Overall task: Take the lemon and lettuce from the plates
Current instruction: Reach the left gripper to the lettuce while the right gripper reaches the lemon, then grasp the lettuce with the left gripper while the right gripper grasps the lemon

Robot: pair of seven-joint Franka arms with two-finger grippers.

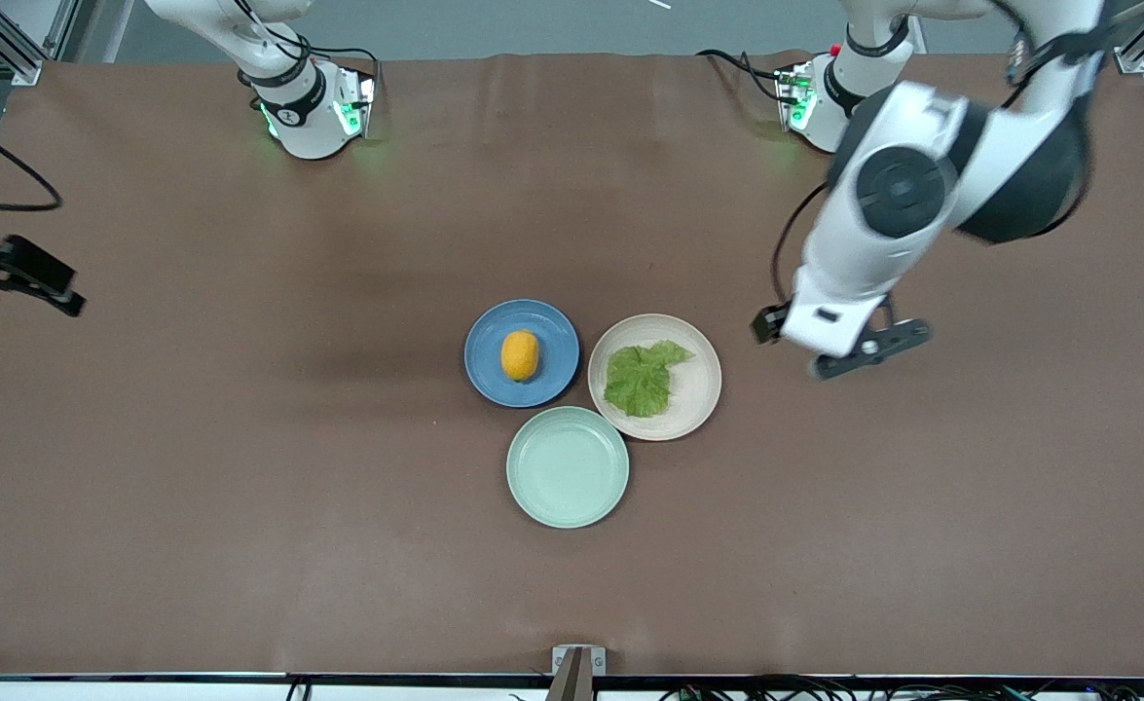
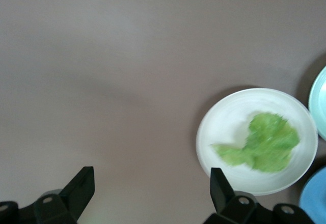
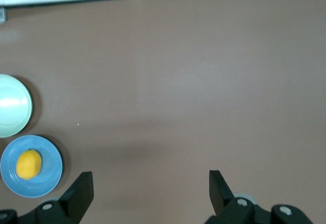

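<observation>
The lemon (image 1: 520, 355) lies on the blue plate (image 1: 489, 336). The lettuce (image 1: 642, 378) lies flat on the beige-pink plate (image 1: 700, 391) beside it. My left gripper (image 1: 859, 352) hangs open and empty over bare table, beside the beige-pink plate toward the left arm's end. Its wrist view shows the open gripper (image 2: 151, 178), the lettuce (image 2: 265, 142) and its plate (image 2: 214, 122). My right gripper (image 1: 41, 280) is open and empty over the right arm's end of the table. Its wrist view shows the open gripper (image 3: 150, 179), the lemon (image 3: 28, 164) and the blue plate (image 3: 51, 179).
An empty mint-green plate (image 1: 568, 467) sits nearer the front camera, touching both other plates; it also shows in the right wrist view (image 3: 12, 113) and the left wrist view (image 2: 320, 102). Brown table covering (image 1: 240, 467) surrounds the plates.
</observation>
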